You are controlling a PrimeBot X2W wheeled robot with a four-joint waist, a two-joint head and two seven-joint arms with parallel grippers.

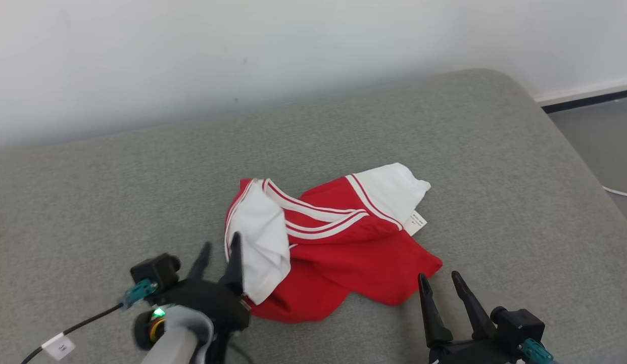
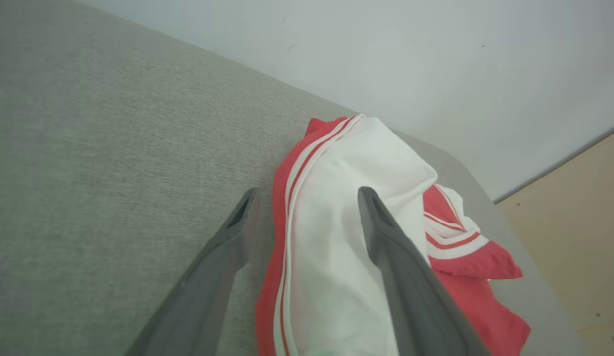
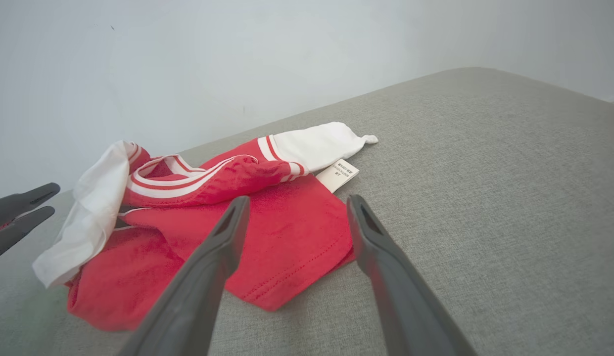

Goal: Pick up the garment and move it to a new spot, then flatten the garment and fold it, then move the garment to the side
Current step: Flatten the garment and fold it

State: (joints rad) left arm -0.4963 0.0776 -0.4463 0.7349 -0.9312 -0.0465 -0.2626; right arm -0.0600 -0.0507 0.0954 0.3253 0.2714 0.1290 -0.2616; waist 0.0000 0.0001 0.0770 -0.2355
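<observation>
- Grey woven cushion (image 1: 444, 131) set against a plain white wall (image 1: 242, 50).
- Left gripper (image 1: 221, 240), low at the near left: fingers spread well apart, clamped on nothing. In the left wrist view, one finger over the white panel at the left end of the garment (image 1: 343, 242), the other over bare cushion just beside it. Contact with the cloth not discernible.
- Right gripper (image 1: 438, 276), low at the near right: fingers parted wide and empty, tips near the garment's near right corner. Touching or just clear, not discernible.
- Garment: red with white panels and red-and-white striped trim, crumpled in a loose heap near the middle of the cushion, between the two grippers. One white panel draped down the left side, another pointing to the far right.
- White care label (image 1: 416, 223) at the far right of the heap, lying flat on the cushion beside the second white panel.
- Grey floor (image 1: 596, 131) past the cushion's right edge, with a thin pale cable (image 1: 619, 192) and a dark skirting line at the wall's foot.
</observation>
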